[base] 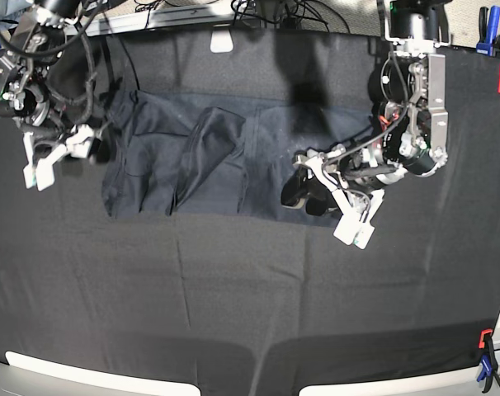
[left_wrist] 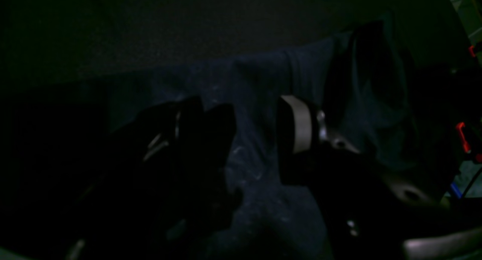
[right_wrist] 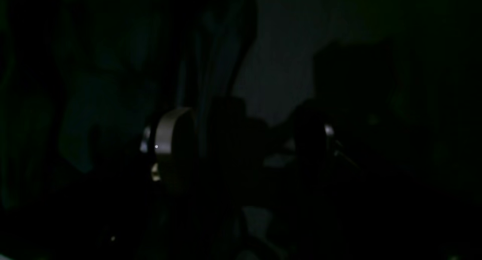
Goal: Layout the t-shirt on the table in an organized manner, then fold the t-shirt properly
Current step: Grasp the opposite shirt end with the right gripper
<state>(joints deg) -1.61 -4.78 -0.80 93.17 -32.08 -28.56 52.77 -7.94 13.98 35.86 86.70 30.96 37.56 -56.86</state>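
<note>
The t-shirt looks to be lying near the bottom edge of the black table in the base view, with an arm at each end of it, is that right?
Not quite. In the base view the t-shirt lies near the top edge of the black table, not the bottom. The rest holds: the right gripper is at one end, the left gripper at the other.

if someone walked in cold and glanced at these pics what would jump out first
Probably the dark t-shirt, spread crumpled across the far middle of the black cloth table, with a raised fold near its centre. Next, the two arms flanking it: the left gripper hangs above the shirt's right end, jaws apart, and the right gripper hangs at its left edge. Red and blue clamps mark the table's corners.
</note>
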